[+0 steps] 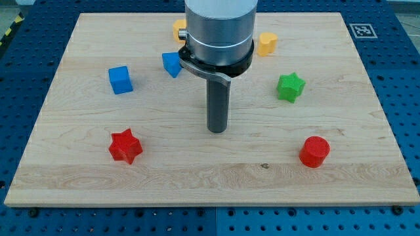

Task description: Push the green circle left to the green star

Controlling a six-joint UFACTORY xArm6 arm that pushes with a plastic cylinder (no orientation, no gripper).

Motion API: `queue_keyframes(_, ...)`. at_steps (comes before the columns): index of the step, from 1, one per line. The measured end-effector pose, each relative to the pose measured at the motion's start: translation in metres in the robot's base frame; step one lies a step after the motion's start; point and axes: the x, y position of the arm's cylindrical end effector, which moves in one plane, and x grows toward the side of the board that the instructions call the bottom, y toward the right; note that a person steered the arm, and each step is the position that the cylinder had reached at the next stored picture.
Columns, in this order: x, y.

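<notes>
wooden board (72, 177) on blue pegboard table (20, 92), fiducial tag (360, 29) at board's top right corner. no gripper on this arm, just a dark rod hanging from a silver cylinder (218, 29), so nothing to open or close. my tip (217, 130) down near board centre, touching no block. green star (290, 86) to the view's right of tip and a bit higher, well apart from it. no green circle visible anywhere; could be hidden behind the arm body, cannot tell. red cylinder (314, 151) lower right of tip, below the green star, well apart from both. red star (125, 145) lower left of tip, near board's bottom left area. blue cube (120, 80) upper left, well apart from tip. second blue block (171, 64), shape unclear, just beside the arm's collar on its left side. yellow block (266, 43) at the view's top, right of the arm, shape hard to make out. orange block (179, 28) at the view's top, left of the arm, partly hidden behind it. all blocks sitting flat on board, none touching each other.
</notes>
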Motion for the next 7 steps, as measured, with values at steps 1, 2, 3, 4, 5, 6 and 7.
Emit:
queue_keyframes(1,-0.007,0.0)
queue_keyframes(2,-0.031,0.0)
queue_keyframes(3,-0.031,0.0)
queue_keyframes(4,-0.032,-0.008)
queue_keyframes(5,-0.036,-0.019)
queue_keyframes(6,-0.036,-0.019)
queue_keyframes(7,-0.036,-0.019)
